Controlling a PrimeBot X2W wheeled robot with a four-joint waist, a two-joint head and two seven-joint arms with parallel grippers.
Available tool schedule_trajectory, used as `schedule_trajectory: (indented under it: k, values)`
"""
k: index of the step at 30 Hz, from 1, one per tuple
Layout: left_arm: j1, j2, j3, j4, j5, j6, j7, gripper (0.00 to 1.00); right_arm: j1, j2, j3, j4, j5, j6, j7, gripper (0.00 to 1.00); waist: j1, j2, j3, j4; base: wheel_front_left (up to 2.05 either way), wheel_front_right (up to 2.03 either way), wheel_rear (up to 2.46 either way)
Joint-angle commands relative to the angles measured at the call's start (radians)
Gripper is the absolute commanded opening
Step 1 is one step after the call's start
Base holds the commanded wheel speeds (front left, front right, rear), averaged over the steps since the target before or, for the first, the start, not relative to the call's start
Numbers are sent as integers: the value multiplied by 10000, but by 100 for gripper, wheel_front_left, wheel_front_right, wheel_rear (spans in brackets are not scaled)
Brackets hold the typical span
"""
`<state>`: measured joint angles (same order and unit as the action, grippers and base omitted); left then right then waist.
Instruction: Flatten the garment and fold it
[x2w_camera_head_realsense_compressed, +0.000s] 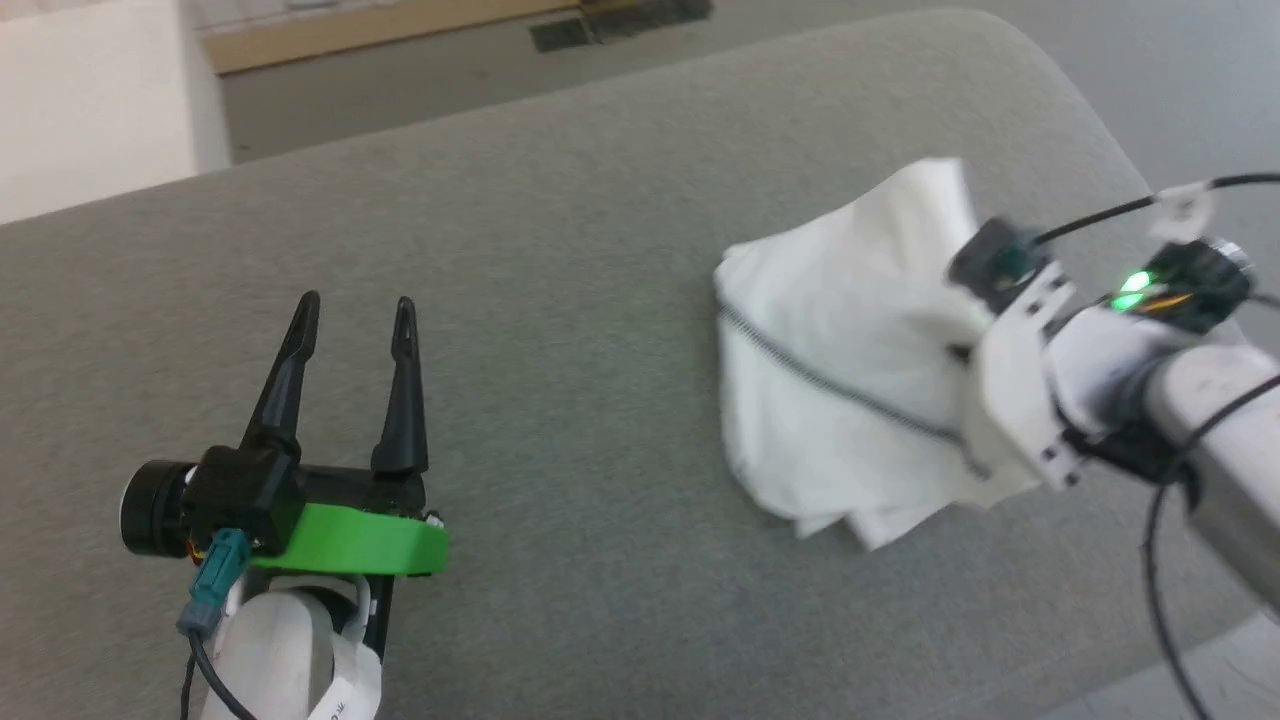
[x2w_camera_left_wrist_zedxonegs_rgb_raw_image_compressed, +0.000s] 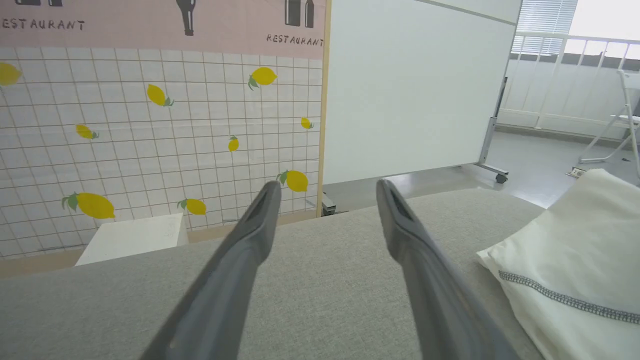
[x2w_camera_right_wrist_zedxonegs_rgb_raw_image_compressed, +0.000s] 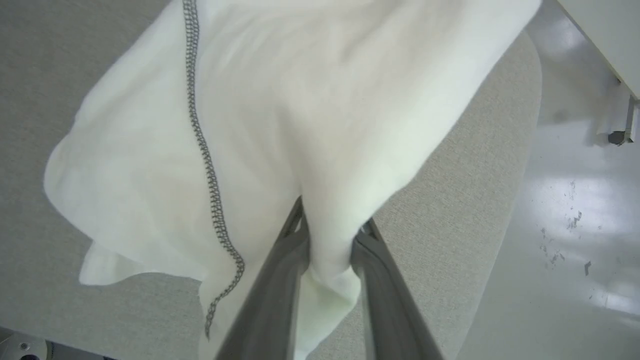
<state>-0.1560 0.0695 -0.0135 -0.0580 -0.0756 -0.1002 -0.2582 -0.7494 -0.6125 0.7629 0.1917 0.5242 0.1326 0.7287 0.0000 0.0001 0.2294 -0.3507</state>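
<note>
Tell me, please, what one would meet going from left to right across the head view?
left gripper → bare grey surface → garment → right forearm

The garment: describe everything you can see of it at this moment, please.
The garment is thin white cloth, soft-looking, with a grey stitched seam running across it. It is folded into a layered bundle, not flat, on the right side of the grey padded surface, near its rounded edge. The right gripper pinches a fold of it between its fingers, tenting the cloth upward; its lower edges appear to rest on the surface.
</note>
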Motion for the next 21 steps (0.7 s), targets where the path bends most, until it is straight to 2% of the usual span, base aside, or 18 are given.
schedule_trajectory:
  k: [1, 6, 11, 16, 21]
  values:
    - [-165, 105, -22, -89, 150, -30, -36, 100, -299, -235, -108, 119, 49, -19, -168, 0, 0, -1, 1110, -948, 0, 0, 0]
    - [-363, 270, -118, -300, 345, -23, -36, 100, -677, -1227, -678, 765, -102, -19, -626, 0, 0, -1, 1857, -572, 0, 0, 0]
    - [-544, 464, -156, -492, 464, -6, 5, 100, -766, -1779, -1522, 1787, -534, -19, -972, 0, 0, -1, 2454, -106, 0, 0, 0]
    - [-668, 639, -137, -720, 504, 24, 142, 100, -755, -1869, -2554, 3130, -1166, -19, -1511, 0, 0, -1, 2896, 286, 0, 0, 0]
    - [-771, 746, -155, -866, 503, 42, 233, 100, -726, -1539, -3636, 4443, -1808, -19, -2171, 0, 0, -1, 3141, 529, 0, 0, 0]
